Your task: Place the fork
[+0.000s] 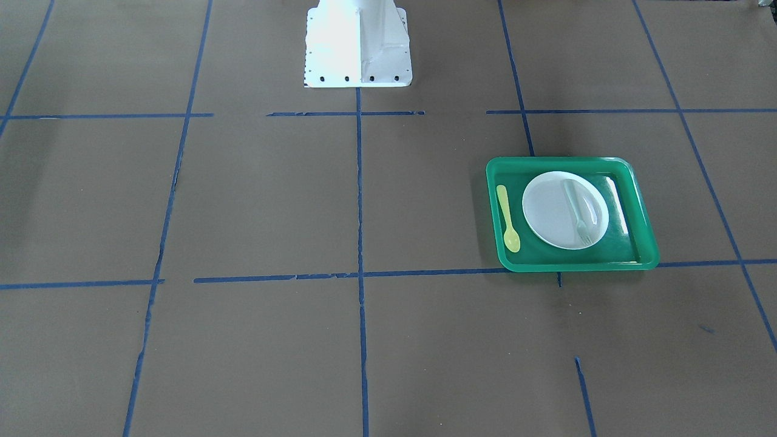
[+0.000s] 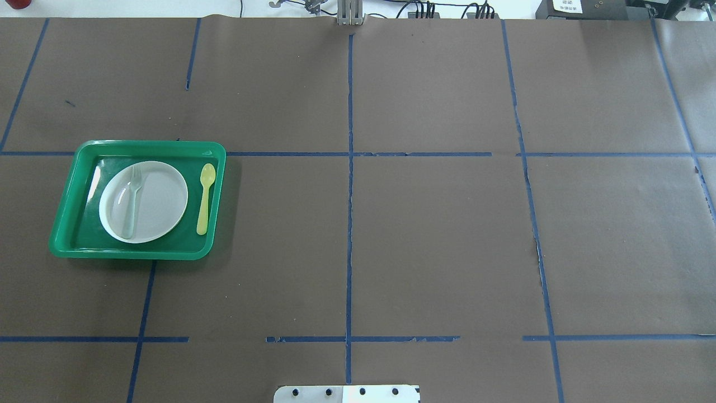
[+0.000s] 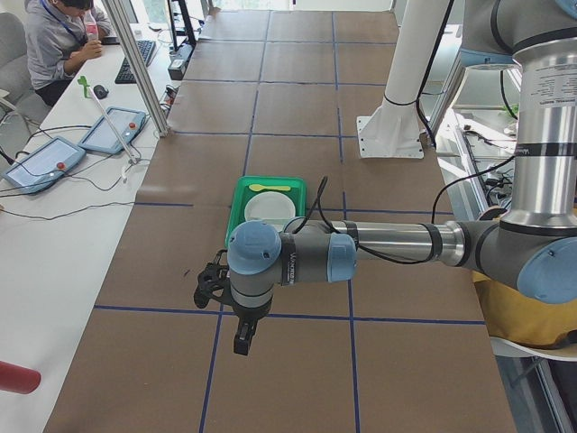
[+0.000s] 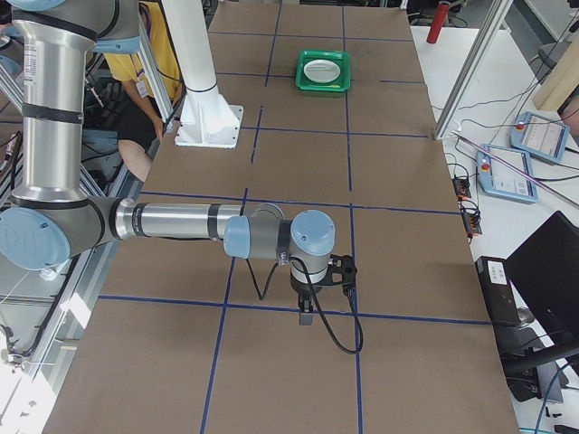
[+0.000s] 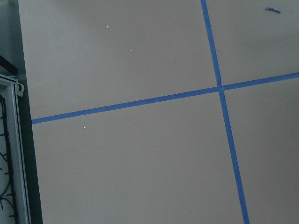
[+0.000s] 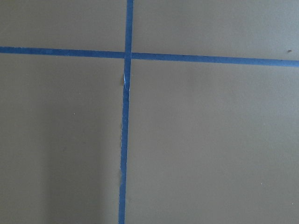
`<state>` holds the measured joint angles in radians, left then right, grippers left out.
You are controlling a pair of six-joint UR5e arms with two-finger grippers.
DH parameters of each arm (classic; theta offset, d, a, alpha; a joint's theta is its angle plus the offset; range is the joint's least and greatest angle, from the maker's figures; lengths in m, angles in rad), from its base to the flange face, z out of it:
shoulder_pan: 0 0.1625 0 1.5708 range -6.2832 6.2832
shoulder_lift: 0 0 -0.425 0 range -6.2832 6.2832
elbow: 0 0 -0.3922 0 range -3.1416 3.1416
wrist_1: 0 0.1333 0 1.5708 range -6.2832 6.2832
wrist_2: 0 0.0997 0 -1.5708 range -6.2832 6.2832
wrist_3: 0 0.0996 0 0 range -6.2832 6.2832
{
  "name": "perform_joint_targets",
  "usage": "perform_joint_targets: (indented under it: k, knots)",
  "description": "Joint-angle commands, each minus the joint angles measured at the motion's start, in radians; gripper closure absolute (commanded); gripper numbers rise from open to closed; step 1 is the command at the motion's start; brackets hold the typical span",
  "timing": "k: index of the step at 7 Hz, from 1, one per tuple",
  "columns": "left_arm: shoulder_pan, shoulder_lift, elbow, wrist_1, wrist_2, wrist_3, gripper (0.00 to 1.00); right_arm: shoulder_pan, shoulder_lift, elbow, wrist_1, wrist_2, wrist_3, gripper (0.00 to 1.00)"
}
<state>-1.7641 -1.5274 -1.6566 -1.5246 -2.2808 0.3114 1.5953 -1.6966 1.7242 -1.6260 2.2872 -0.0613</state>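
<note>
Table (image 2: 436, 235) covered in brown paper, gridded with blue tape lines (image 2: 350, 224). Green tray (image 2: 128, 252) rests on robot's left side. White pedestal base (image 1: 358, 42) stands mid-edge.

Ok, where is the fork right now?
Overhead view, left side: the fork lies on the left half of the white plate, inside the green tray, with the yellow spoon beyond the plate's right edge.

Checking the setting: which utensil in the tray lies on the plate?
The pale fork, lying on the white plate; the yellow spoon rests on the green tray beside it.
</note>
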Motion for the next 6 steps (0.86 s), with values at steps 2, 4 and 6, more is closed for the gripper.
perform_joint_targets:
  k: [2,4,6]
  knots:
    - [0.003,0.006,0.005,0.026,0.000,0.000,0.00,0.000,0.000,0.000,0.000,0.000,0.000,0.00]
    - [0.005,0.007,0.002,0.050,0.000,-0.015,0.00,0.000,0.000,0.000,0.000,0.000,0.002,0.00]
    - [0.088,-0.011,-0.066,0.119,-0.008,-0.023,0.00,0.000,0.000,0.000,0.000,0.000,0.000,0.00]
